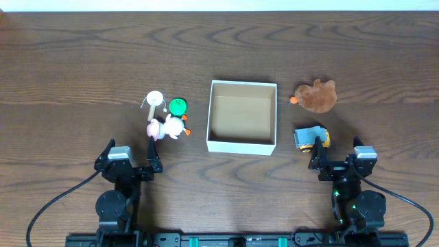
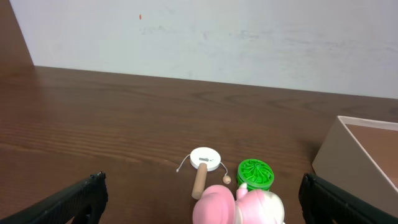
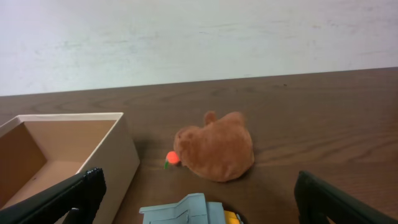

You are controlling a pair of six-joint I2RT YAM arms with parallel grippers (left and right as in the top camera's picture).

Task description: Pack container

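The container (image 1: 241,143), a square shallow box with white walls and a tan inside, stands empty at the table's middle; it shows in the left wrist view (image 2: 348,155) and the right wrist view (image 3: 112,149). Left of it lie a white disc with a wooden handle (image 1: 155,100), a green round lid (image 1: 178,106) and a pink-and-white toy (image 1: 167,128). Right of it lie a brown plush (image 1: 317,96) and a grey-and-yellow toy truck (image 1: 311,138). My left gripper (image 1: 130,159) is open in front of the pink toy (image 2: 239,205). My right gripper (image 1: 336,156) is open in front of the truck (image 3: 186,211).
The dark wooden table (image 1: 82,62) ends at a pale wall at the back. Black cables (image 1: 48,213) run from both grippers outward towards the front edge.
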